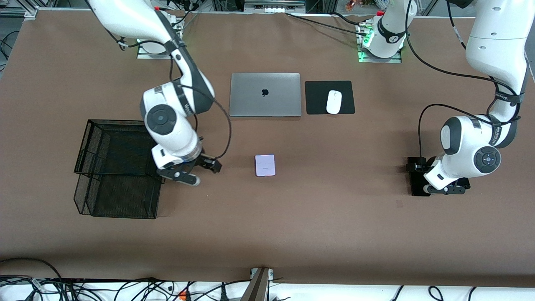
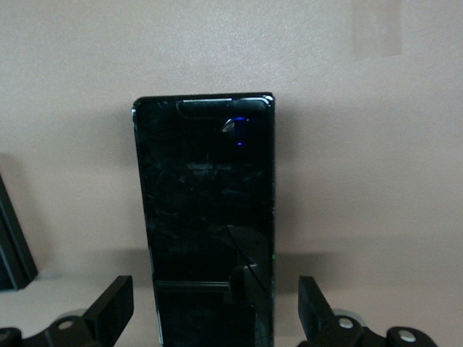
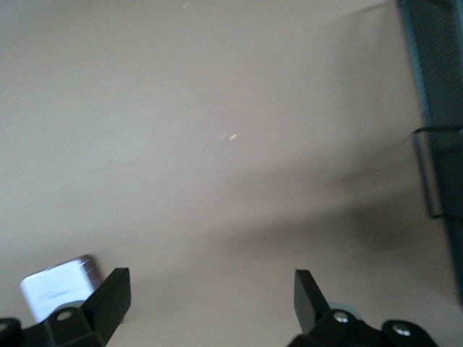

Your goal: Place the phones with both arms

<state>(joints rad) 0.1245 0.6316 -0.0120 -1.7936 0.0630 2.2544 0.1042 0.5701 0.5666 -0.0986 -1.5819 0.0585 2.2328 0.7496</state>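
A long slim black phone (image 2: 206,210) lies flat on the brown table near the left arm's end (image 1: 417,184). My left gripper (image 2: 213,311) hangs low over one end of it (image 1: 447,189), open, with a finger on each side and a gap to the phone's edges. A small pale lavender phone (image 1: 265,165) lies mid-table and shows in the right wrist view (image 3: 54,293) beside one finger. My right gripper (image 1: 199,172) is open over bare table (image 3: 210,303), between the lavender phone and the mesh tray, holding nothing.
A black wire-mesh tray (image 1: 119,167) stands toward the right arm's end; its rim (image 3: 438,108) is close to the right gripper. A shut silver laptop (image 1: 265,95) and a white mouse (image 1: 334,101) on a black pad (image 1: 317,98) lie nearer the bases. A dark edge (image 2: 11,246) shows beside the black phone.
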